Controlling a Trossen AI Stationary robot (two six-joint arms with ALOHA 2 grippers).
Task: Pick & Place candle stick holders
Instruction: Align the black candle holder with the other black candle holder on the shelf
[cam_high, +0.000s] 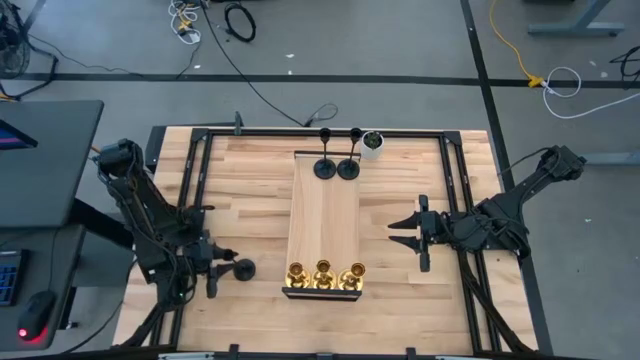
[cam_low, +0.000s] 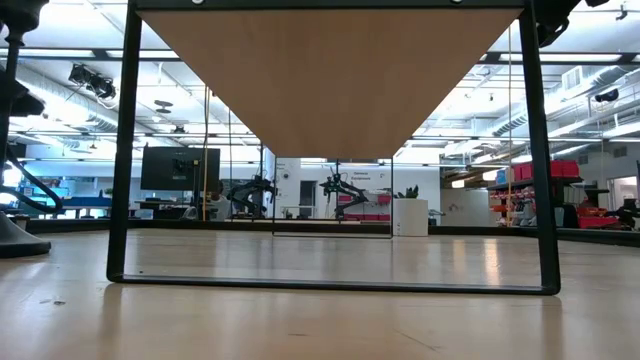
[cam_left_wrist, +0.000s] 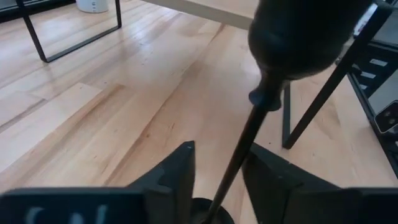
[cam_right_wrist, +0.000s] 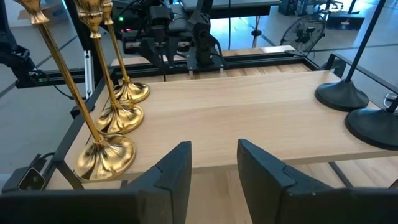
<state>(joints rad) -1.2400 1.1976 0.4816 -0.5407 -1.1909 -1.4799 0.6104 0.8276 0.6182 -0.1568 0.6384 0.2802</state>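
Observation:
A raised wooden shelf (cam_high: 323, 215) stands mid-table. Three brass-gold holders (cam_high: 323, 275) stand on its near end, also in the right wrist view (cam_right_wrist: 112, 118). Two black holders (cam_high: 337, 166) stand on its far end. A third black holder (cam_high: 243, 268) stands on its base on the table, left of the shelf. My left gripper (cam_high: 228, 264) is open, with its fingers on either side of that holder's thin stem (cam_left_wrist: 239, 155), well above the base. My right gripper (cam_high: 398, 231) is open and empty, right of the shelf, pointing at it (cam_right_wrist: 214, 144). My left gripper comes at the black holder level from the table's left, its fingers (cam_left_wrist: 180, 174) on either side of the upright stem (cam_left_wrist: 233, 171). The stem runs close to one finger, and I cannot tell whether it touches. The holder's base (cam_left_wrist: 211, 214) is on the table.
A small white pot with a green plant (cam_high: 372, 143) stands at the far edge, beside the shelf's far right corner. The shelf's black frame legs (cam_low: 125, 150) stand on the table. Bare table lies on both sides of the shelf.

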